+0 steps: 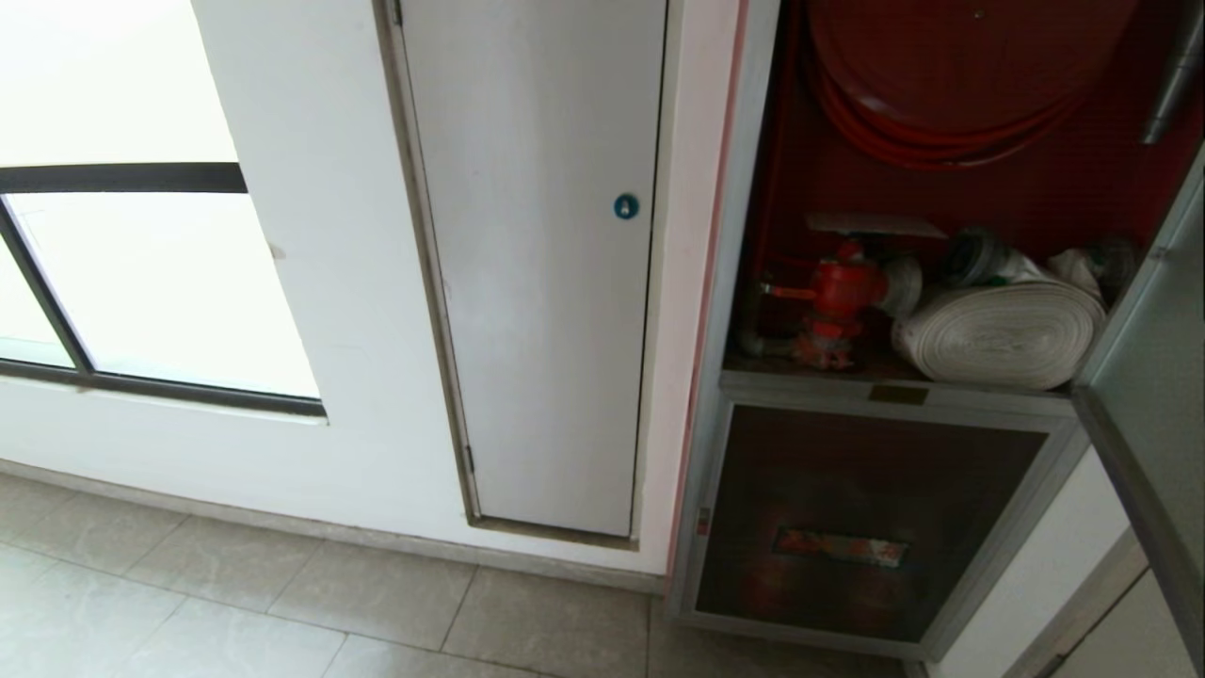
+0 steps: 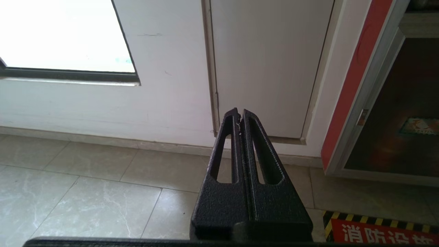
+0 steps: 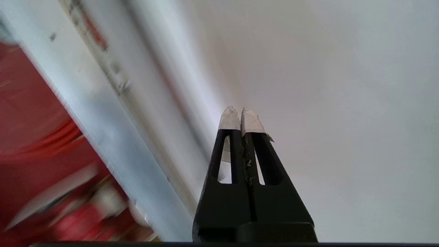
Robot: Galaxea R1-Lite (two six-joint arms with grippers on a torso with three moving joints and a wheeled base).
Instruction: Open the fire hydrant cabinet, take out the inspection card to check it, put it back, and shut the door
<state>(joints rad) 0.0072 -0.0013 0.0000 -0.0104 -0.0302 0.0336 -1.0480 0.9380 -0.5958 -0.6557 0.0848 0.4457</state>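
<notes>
Inspection card isn't showing up anywhere, and the door (image 1: 1144,377) is getting cut off at the right edge, swung open. The fire hydrant cabinet (image 1: 744,235) is sitting open: red reel (image 1: 941,85), red valve (image 1: 838,297), white rolled hose (image 1: 998,334) inside. Right pincer (image 3: 241,113) is pinched closed on nothing beside its frame; left pincer (image 2: 239,115) is closed too, hanging over floor tiles (image 2: 85,192).
</notes>
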